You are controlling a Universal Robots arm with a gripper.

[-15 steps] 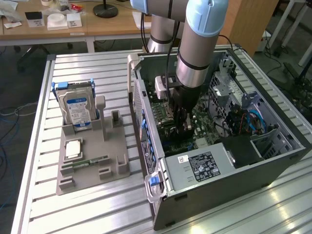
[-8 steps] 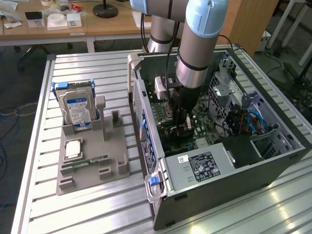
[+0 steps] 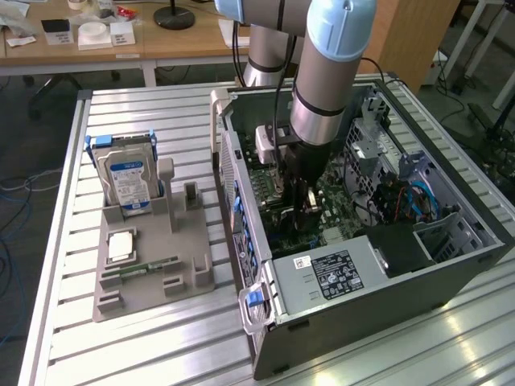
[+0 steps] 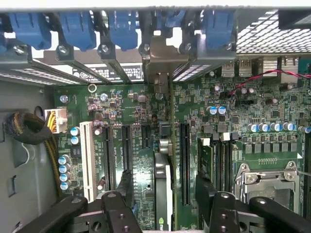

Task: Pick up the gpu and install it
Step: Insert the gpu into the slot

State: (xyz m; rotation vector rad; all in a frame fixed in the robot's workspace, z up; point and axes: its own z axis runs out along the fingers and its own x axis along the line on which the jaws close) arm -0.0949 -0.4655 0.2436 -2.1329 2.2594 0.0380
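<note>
The arm reaches down into the open computer case (image 3: 378, 265), and the claw (image 3: 299, 205) hangs low over the green motherboard (image 4: 121, 111). In the wrist view the claw (image 4: 165, 196) shows two black fingers (image 4: 216, 204) spread wide apart, one on each side of the card and clear of it, so nothing is clamped.

The card (image 4: 165, 170) stands on edge between those fingers, seemingly set in a slot of the motherboard. Its long axis runs from the claw toward the rear wall of the case, along the 12 to 6 line of the wrist view, parallel to the black slots (image 4: 185, 160) on either side. Its metal bracket (image 4: 163, 58) sits at the 12 o'clock end, up against the row of blue clips (image 4: 77, 29) on the rear wall. In the exterior view the card is mostly hidden behind the claw, roughly at the centre of the case.

So the relation that matters: the card lies straight below and just ahead of the claw, its thin edge facing up, and the fingers straddle it across its thickness. By the look of it the card already sits in place and the claw has let go, though how firmly the card is seated I cannot tell.

At 9 o'clock from the case in the exterior view, a grey holder (image 3: 149, 265) on the table (image 3: 64, 322) carries a hard drive (image 3: 129, 181); its other upright slot stands vacant.
</note>
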